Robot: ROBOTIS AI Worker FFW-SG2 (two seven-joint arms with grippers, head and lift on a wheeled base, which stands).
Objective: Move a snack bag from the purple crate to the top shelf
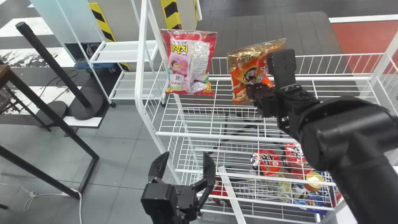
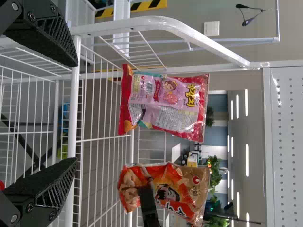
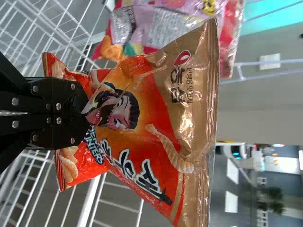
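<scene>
Big and black, the right arm [image 1: 342, 137] is nearest to the head camera, and it comes in at the right side. At its end, the right gripper [image 1: 255, 91] is at the top shelf. Its jaws are pinched together on the orange snack bag [image 1: 245, 70], down near the bottom. The shiny bag is all wrinkly around the pinch. It has a gold top, and in the head view that top edge slopes up to the right. The orange snack bag is up at the top shelf [image 1: 224, 136] of the white wire rack [image 1: 141, 62]. I cannot tell if its bottom touches the wires. Just to the left of it, a pink and red snack bag [image 1: 182, 67] stands up on the same shelf, near the rack's left end.

Low down in the head view, the left gripper [image 1: 183, 157] is in front of the rack. Its jaws are spread wide apart, like a big mouth, with just air between them.

Under the top shelf there are more wire shelves. Down low on the right sit round red packs [image 1: 270, 163] and a thing with a yellow lid [image 1: 314, 179]. Off to the left, a black pole [image 1: 54, 62] stands on the floor, and a small white cart [image 1: 124, 51] is behind the rack. Posts with yellow and black stripes [image 1: 171, 12] are at the back.
</scene>
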